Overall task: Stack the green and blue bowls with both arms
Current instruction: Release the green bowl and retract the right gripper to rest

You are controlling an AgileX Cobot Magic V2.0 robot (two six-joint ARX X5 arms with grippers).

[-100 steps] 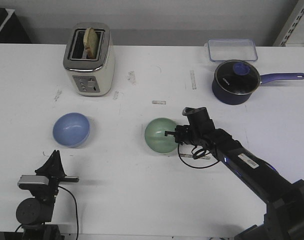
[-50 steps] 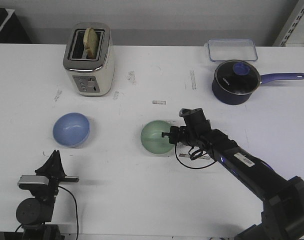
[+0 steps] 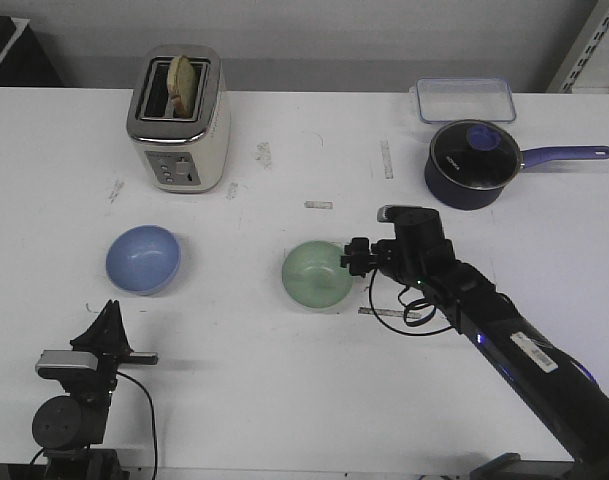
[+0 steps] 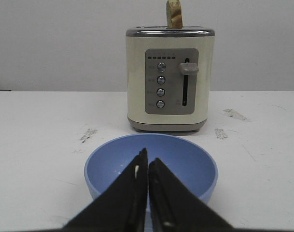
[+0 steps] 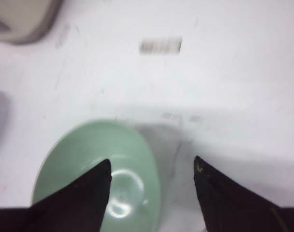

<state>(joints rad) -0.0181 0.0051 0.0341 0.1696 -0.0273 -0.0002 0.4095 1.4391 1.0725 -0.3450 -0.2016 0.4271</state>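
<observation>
The pale green bowl (image 3: 314, 276) sits upright on the white table, right of centre. My right gripper (image 3: 355, 257) hovers at its right rim and is open. In the right wrist view, one of the right gripper's (image 5: 151, 166) fingers is over the green bowl (image 5: 84, 159) and the other is over bare table, holding nothing. The blue bowl (image 3: 143, 259) rests upright at the left. My left gripper (image 3: 109, 310) is low near the front edge, just short of it. In the left wrist view, the left gripper (image 4: 147, 158) is shut and empty in front of the blue bowl (image 4: 190, 166).
A cream toaster (image 3: 179, 120) with a slice of bread stands at the back left, also seen as the toaster (image 4: 170, 79) behind the blue bowl. A dark saucepan (image 3: 471, 165) with a blue handle and a clear plastic box (image 3: 465, 99) are at the back right.
The right gripper held the tilted green bowl by its rim and carried it slightly left. It has now let go, and the bowl lies flat. The left arm has not moved.
</observation>
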